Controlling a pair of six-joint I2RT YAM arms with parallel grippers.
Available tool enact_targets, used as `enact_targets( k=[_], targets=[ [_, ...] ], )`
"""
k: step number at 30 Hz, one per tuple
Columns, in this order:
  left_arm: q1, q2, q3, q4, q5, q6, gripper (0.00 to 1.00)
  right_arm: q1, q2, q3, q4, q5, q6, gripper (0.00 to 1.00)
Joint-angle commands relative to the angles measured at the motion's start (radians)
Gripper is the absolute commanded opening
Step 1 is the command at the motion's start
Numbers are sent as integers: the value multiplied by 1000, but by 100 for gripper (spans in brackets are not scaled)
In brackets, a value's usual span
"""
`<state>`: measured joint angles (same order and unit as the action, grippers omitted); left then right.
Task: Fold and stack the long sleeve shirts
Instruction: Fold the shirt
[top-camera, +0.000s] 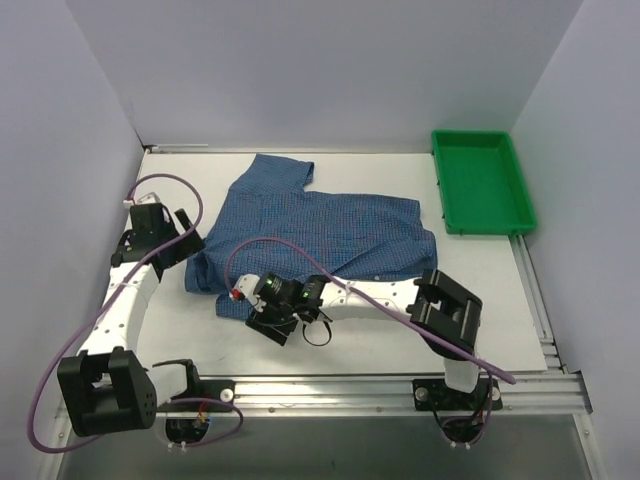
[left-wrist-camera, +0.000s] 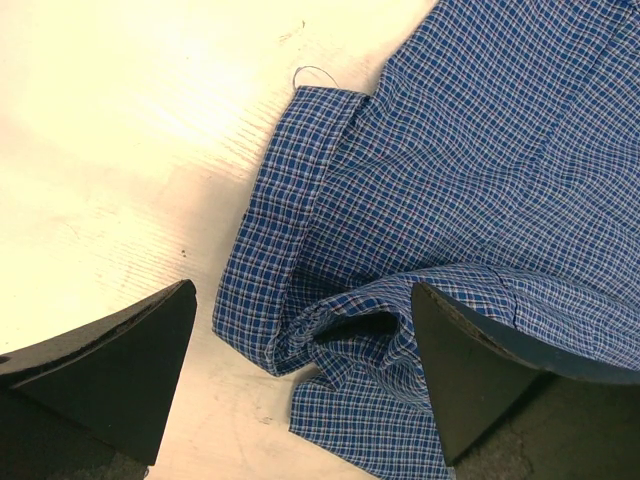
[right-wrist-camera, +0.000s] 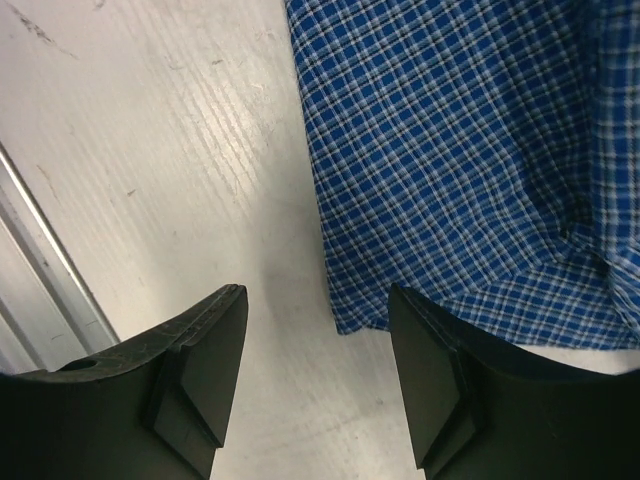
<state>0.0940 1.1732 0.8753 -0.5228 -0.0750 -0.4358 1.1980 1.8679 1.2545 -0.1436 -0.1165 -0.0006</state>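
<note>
Green tray (top-camera: 483, 185) at far right, apart from blue checked shirt (top-camera: 320, 225) lying mid-table. Left gripper (left-wrist-camera: 302, 300) spread wide over shirt's left edge, gripping nothing. Right gripper (right-wrist-camera: 316, 300) half open at near hem, nothing held.

My shirt (top-camera: 320, 235) is blue, woven in a fine check of darker blue and white lines; close up, faint reddish threads show. My desk (top-camera: 500, 300) is off-white with a pale streaked grain. The tray (top-camera: 483, 180) is bright green. The fingers (right-wrist-camera: 200, 370) of my right tool (right-wrist-camera: 316, 290) are black, and so are those of my left tool (left-wrist-camera: 302, 288). My left arm (top-camera: 125, 310) and right arm (top-camera: 370, 293) are white with black joints and carry purple cables (top-camera: 165, 178). The walls (top-camera: 330, 70) are pale lavender-grey.
</note>
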Motion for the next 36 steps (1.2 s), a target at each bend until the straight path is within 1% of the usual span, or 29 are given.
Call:
enact_targets(
  k=[1,6,10,11,12,15,16,17,21,22,24,25,26,28,30,33,36],
  targets=[
    [12,-6,4,18,3,2,98,8,28,66,-20,3,-62,58],
    [21,-1,4,20,15,0,97,17,97,75,-21,38,-70,56],
    [24,0,4,20,17,-1,97,25,143,56,18,113,-76,47],
    [24,-1,4,20,17,-1,97,26,145,51,28,171,-76,42],
    [26,-3,2,20,17,-1,97,31,148,46,50,198,-78,38],
    [26,-4,1,18,17,-1,97,31,152,36,59,247,-88,21],
    [27,-3,1,18,17,-1,97,32,140,45,52,245,-94,3],
    [27,-3,1,20,17,0,97,31,131,58,32,241,-104,0],
    [30,-3,2,20,18,0,97,31,21,108,-91,199,-118,0],
    [32,-3,2,20,18,0,97,28,-45,123,-109,174,-118,0],
    [35,-3,4,20,21,0,97,23,-111,172,-166,150,-115,0],
    [36,-3,4,20,21,0,97,20,-172,193,-186,137,-111,0],
    [38,-3,4,21,23,0,97,12,-197,247,-232,129,-105,0],
    [39,-1,4,20,24,0,98,6,-261,299,-276,95,-84,0],
    [41,-3,2,21,24,0,98,0,-312,360,-313,51,-70,0],
    [41,-6,-1,21,24,3,97,-6,-342,411,-332,-24,-26,0],
    [41,-9,-1,21,24,5,98,-15,-362,421,-333,-122,32,1]
  ],
)
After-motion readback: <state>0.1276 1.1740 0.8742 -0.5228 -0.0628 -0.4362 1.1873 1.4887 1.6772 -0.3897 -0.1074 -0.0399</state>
